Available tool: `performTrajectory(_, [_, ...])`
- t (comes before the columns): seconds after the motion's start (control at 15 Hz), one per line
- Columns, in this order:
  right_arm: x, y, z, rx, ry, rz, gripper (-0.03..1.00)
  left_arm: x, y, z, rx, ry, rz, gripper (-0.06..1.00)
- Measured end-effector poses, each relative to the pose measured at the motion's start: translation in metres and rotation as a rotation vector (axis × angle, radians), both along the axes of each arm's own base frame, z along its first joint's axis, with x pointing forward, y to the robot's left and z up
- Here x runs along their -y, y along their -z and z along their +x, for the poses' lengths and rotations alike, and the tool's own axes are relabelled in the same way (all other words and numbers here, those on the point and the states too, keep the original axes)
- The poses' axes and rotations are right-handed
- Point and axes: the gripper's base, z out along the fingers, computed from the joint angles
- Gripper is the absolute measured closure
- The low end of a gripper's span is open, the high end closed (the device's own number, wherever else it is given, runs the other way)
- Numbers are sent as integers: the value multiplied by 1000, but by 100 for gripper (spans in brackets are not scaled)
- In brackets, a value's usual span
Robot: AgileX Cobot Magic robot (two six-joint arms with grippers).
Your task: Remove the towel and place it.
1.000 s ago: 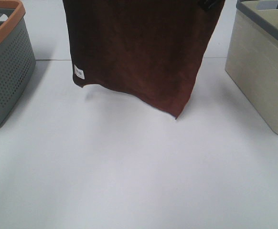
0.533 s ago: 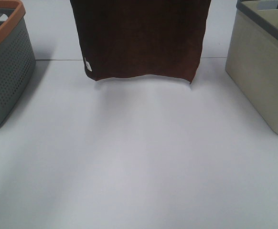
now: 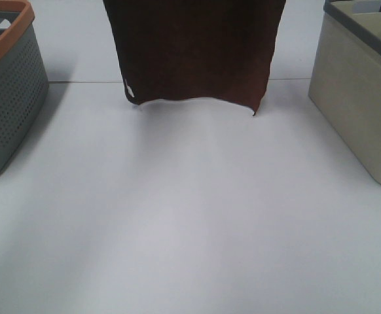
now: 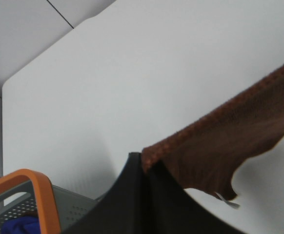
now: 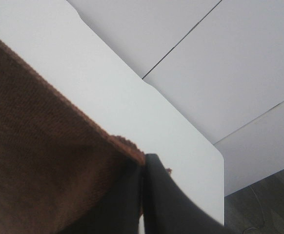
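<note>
The towel [image 3: 194,52], a dark reddish-brown cloth, hangs spread flat above the far middle of the white table, its lower edge clear of the surface. A small white tag [image 3: 127,87] shows at its lower left corner. Both arms are cut off by the top of the exterior high view. In the left wrist view my left gripper [image 4: 144,168] is shut on one top corner of the towel [image 4: 230,141]. The right wrist view shows my right gripper [image 5: 143,168] shut on the other top corner of the towel [image 5: 39,165].
A grey perforated basket with an orange rim [image 3: 10,91] stands at the left edge, with something blue inside [image 4: 20,226]. A beige bin with a grey rim [image 3: 364,85] stands at the right. The white table [image 3: 190,216] stretches between them.
The towel has risen and levelled out; its low right corner came up, and the whole cloth sits higher and narrower in view than a second ago.
</note>
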Motion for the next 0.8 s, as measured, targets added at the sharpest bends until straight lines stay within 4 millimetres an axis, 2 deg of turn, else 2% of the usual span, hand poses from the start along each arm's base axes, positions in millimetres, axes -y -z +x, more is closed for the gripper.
performTrajectory(0.2, [-4, -2, 0, 36, -52, -7, 97, -9, -5, 7, 63, -5, -10, 94])
performTrajectory(0.47, [-13, 3, 21, 59, -69, 7, 97, -20, 2, 21, 93, -19, -26, 94])
performTrajectory(0.53, [-17, -4, 38, 101, -64, 33, 97, -24, 3, 27, 131, -8, -20, 94])
performTrajectory(0.6, [-16, -12, 46, 131, -57, 60, 97, -27, 1, 29, 163, 1, -18, 94])
performTrajectory(0.8, [-12, -24, 54, 167, -47, 128, 97, -32, -2, 33, 199, 8, -26, 94])
